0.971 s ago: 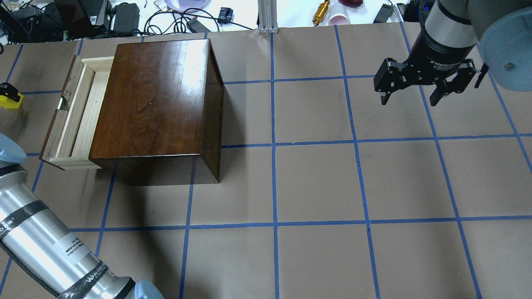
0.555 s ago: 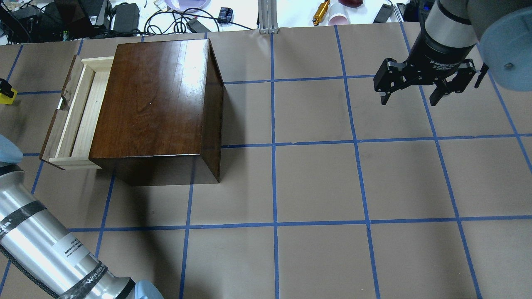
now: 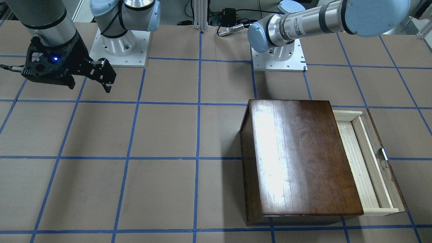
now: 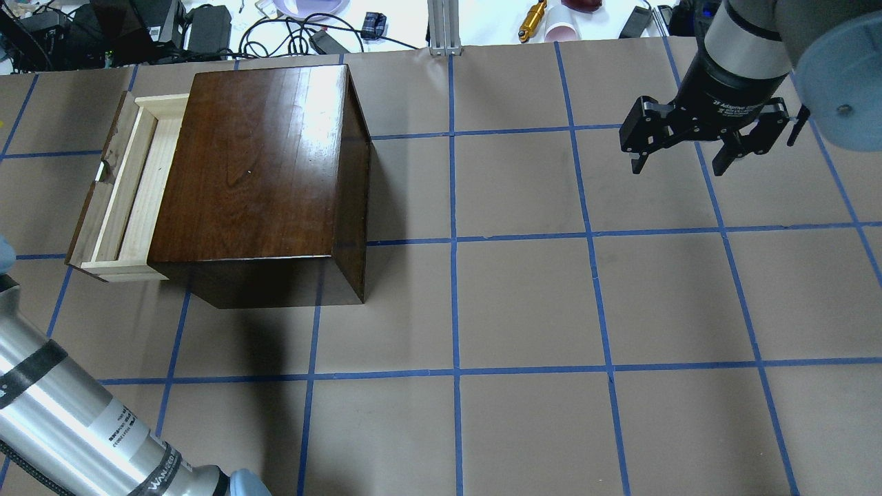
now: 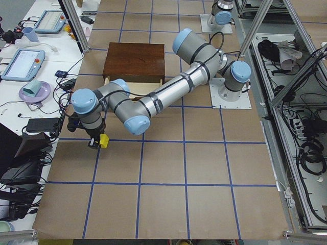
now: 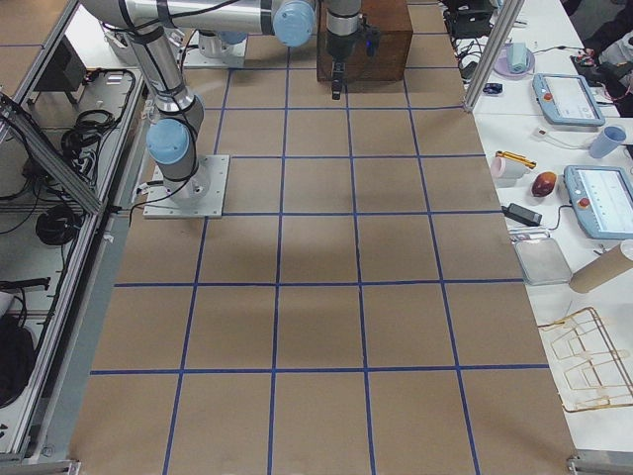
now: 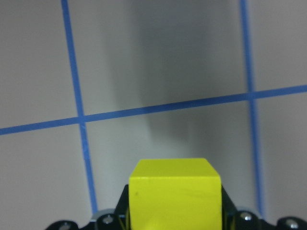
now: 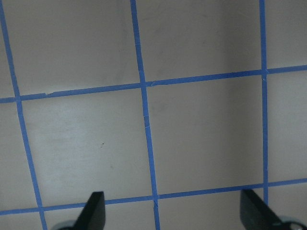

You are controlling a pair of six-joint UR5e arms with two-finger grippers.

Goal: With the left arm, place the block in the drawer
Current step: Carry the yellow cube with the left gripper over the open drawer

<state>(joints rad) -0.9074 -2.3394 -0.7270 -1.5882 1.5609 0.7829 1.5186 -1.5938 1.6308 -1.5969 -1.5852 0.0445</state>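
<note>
The yellow block [image 7: 175, 196] sits between the jaws of my left gripper [image 5: 95, 139], which is shut on it well above the paper-covered table. In the exterior left view the block [image 5: 104, 141] hangs off to the drawer side of the box, well clear of it. This gripper is outside the overhead view. The drawer [image 4: 127, 186] stands pulled out of the dark wooden box [image 4: 255, 165], with its pale tray empty; it also shows in the front-facing view [image 3: 364, 162]. My right gripper [image 4: 679, 167] is open and empty, hovering over the far right of the table.
The left arm's forearm [image 4: 76, 427] crosses the near left corner. Cables, chargers and small items [image 4: 207, 27] lie past the table's far edge. The two arm bases [image 3: 278, 57] stand on the robot's side.
My left gripper has carried the yellow block further left, out of the overhead view's left edge. The left forearm has shifted down and left. The right arm, box and drawer have not moved.
</note>
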